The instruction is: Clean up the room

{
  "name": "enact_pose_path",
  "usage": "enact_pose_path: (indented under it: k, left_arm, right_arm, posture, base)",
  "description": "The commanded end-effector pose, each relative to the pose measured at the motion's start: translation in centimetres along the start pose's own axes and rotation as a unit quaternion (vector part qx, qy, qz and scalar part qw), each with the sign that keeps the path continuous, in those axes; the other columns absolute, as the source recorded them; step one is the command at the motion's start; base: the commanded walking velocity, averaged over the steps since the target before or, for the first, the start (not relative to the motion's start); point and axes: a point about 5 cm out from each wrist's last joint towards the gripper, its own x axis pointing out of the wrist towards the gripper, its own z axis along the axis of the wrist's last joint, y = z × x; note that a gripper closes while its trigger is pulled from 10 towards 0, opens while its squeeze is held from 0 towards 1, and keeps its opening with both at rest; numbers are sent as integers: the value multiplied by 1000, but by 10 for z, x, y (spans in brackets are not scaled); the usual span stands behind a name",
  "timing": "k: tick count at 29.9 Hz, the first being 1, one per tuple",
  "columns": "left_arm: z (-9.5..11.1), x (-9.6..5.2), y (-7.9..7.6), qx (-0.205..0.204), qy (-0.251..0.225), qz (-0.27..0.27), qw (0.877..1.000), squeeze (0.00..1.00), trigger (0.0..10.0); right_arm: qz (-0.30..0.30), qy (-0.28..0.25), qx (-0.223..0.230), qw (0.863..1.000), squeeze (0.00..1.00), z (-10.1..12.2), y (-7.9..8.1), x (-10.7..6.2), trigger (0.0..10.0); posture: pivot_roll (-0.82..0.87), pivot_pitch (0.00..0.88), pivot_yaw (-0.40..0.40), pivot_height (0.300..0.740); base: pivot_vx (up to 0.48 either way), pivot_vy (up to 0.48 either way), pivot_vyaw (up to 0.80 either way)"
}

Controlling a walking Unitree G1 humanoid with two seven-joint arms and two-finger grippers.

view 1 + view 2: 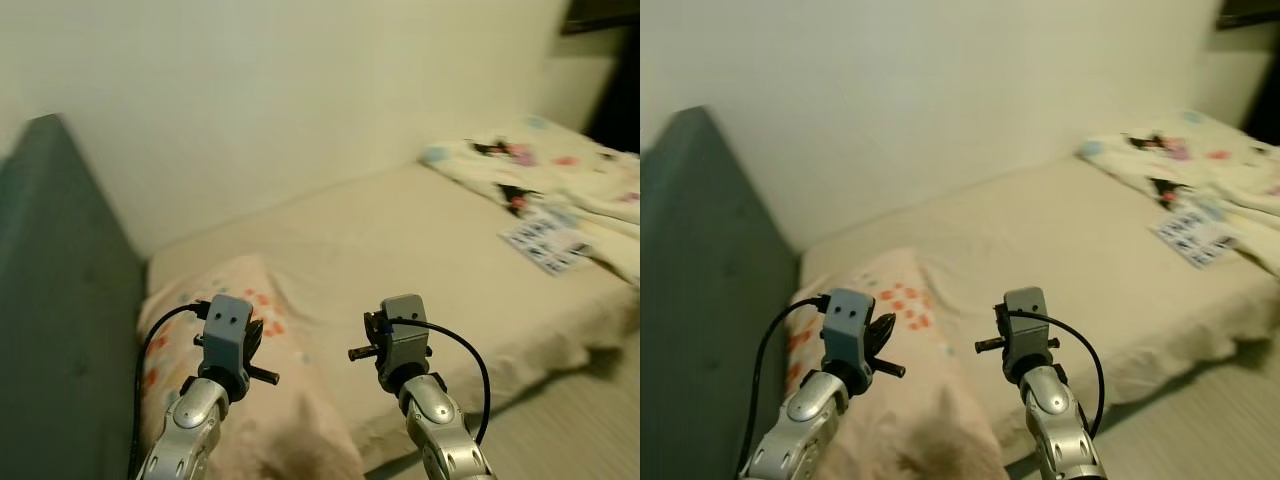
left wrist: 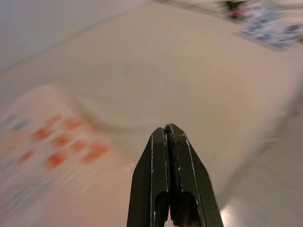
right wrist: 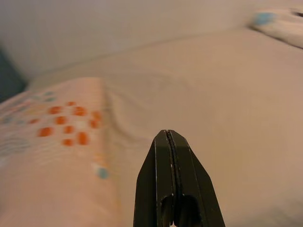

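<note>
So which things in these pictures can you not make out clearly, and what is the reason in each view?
- Printed sheet on the bed: its marks are too small to read in the eye views, and smeared in the left wrist view.
- Patterned blanket: cut off by the right edge of the eye views.
- Pillow: its near end is cut off by the lower edge, partly behind the left gripper.
- Dark object, top right corner: cut off, unidentifiable.

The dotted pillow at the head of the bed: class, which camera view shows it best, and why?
The right eye view shows the pillow best: nearly all of it, beside the headboard, though the left arm overlaps it. The left eye view crops more. The right wrist view gives sharper dots but a partial view; the left wrist view is blurred.
</note>
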Motion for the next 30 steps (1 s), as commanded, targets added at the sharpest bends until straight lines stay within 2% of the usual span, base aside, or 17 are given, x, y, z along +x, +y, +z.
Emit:
enact_pose_path:
  k: [1, 9, 11, 14, 17, 25, 30]
  left_arm:
    - [7, 1, 1, 10, -13, -3, 1000, 0, 10000]
    - [2, -1, 1, -4, 3, -8, 1000, 0, 10000]
    - [-1, -1, 2, 30, 13, -5, 999, 0, 10000]
    - [-1, -2, 4, 44, 5, -1, 999, 0, 10000]
    - [0, -2, 4, 42, -5, 1, 999, 0, 10000]
    - [-3, -6, 4, 30, 9, -6, 999, 0, 10000]
    - [-4, -7, 9, 25, 9, 9, 1000, 0, 10000]
  right_arm:
    - [4, 12, 11, 1000, 0, -4, 3, 1, 10000]
    - [2, 13, 12, 1000, 0, -4, 2, 1, 10000]
    - [2, 15, 12, 1000, 0, -4, 2, 0, 10000]
    - [3, 16, 11, 1000, 0, -5, 2, 0, 10000]
    - [4, 16, 10, 1000, 0, -5, 3, 1, 10000]
    - [7, 17, 9, 1000, 0, -5, 4, 2, 10000]
    - [8, 20, 8, 1000, 0, -5, 3, 2, 10000]
  posture:
    - [-73, 33, 74, 740]
    - [-75, 43, 74, 740]
    - [-73, 45, 73, 740]
    - [-72, 47, 73, 740]
    - [-72, 47, 73, 740]
    - [-70, 47, 70, 740]
    - [-69, 49, 67, 740]
  base:
    - [0, 0, -800]
    - [0, 0, -800]
    - [0, 0, -800]
    - [0, 0, -800]
    - [0, 0, -800]
    - [0, 0, -800]
    - [0, 0, -800]
